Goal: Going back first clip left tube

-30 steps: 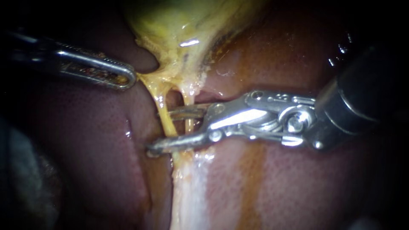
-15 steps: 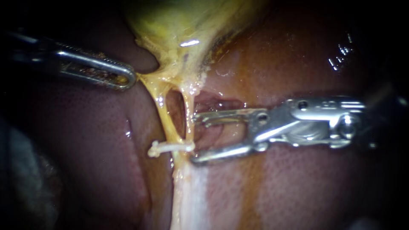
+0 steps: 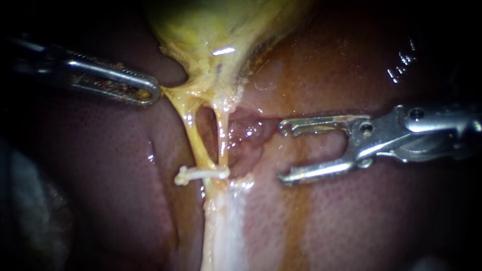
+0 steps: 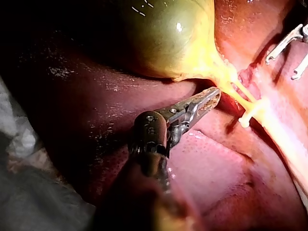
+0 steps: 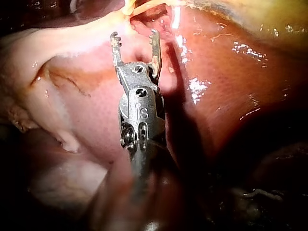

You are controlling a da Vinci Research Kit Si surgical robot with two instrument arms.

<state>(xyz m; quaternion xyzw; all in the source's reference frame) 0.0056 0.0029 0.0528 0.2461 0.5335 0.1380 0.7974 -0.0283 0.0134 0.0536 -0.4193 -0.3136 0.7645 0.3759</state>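
Two yellow tubes run down from the gallbladder (image 3: 216, 25): the left tube (image 3: 193, 135) and the right tube (image 3: 222, 135). A white clip (image 3: 201, 174) sits across them low down, its end sticking out to the left. My right instrument (image 3: 283, 152) is well to the right of the tubes, over the liver (image 3: 351, 221), its jaws open and empty. My left instrument (image 3: 148, 93) holds the yellow tissue at the gallbladder's neck, jaws shut on it. In the left wrist view my left instrument (image 4: 211, 96) lies beside the clip (image 4: 250, 113). In the right wrist view my right instrument (image 5: 134, 36) shows a wide gap.
A raw reddish pocket (image 3: 248, 133) lies just right of the tubes. A pale band of tissue (image 3: 223, 231) runs down below the clip. Grey cloth (image 4: 24, 144) lies beside the liver behind my left instrument.
My right instrument's jaws, which spanned the tubes, have drawn back to the right, open, leaving the white clip on the tubes. My left instrument has not moved.
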